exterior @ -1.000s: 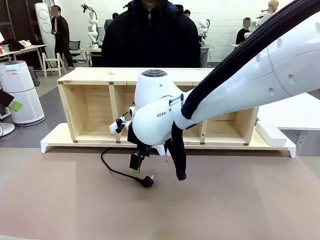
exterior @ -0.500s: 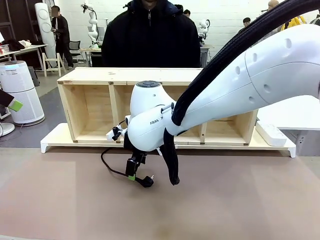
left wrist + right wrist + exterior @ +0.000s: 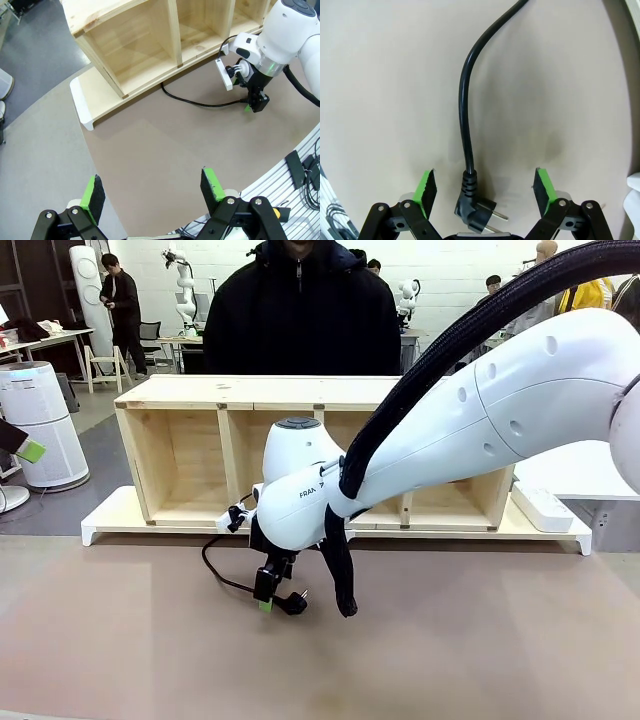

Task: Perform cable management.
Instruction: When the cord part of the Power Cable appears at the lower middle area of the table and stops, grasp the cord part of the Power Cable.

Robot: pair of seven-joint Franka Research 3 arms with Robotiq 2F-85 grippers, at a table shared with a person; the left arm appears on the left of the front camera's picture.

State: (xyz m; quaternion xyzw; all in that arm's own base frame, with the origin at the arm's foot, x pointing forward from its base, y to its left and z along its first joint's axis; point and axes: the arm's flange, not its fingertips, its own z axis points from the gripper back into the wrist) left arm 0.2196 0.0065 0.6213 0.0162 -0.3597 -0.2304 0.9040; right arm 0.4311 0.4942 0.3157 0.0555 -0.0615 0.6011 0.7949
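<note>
Black and thin, the cable (image 3: 465,100) lies flat on the brown table (image 3: 450,660). It is just in front of the wooden shelf (image 3: 180,440), near the shelf's left half. One end runs up to the white board (image 3: 110,520) under the shelf, and where it stops is hard to tell. From there it bends in a soft curve toward the robot and ends in a chunky plug (image 3: 472,212). The plug lies on its side with its two metal pins sticking out.

The big white right arm (image 3: 480,430) reaches in from the right, across the middle of the table. Its right gripper (image 3: 485,186) points down, very low over the plug. Its fingers are spread wide. The plug sits in the gap between the two green pads (image 3: 426,187), and neither pad touches it. The gripper is holding nothing.

The left gripper (image 3: 152,189) hangs high over the near left part of the table, well apart from the cable. Its fingers are spread wide too, with nothing between them, just bare table below.

A white power strip (image 3: 542,508) rests on the board at the right end of the shelf. A person (image 3: 300,320) in a dark coat stands behind the shelf, at the far side.
</note>
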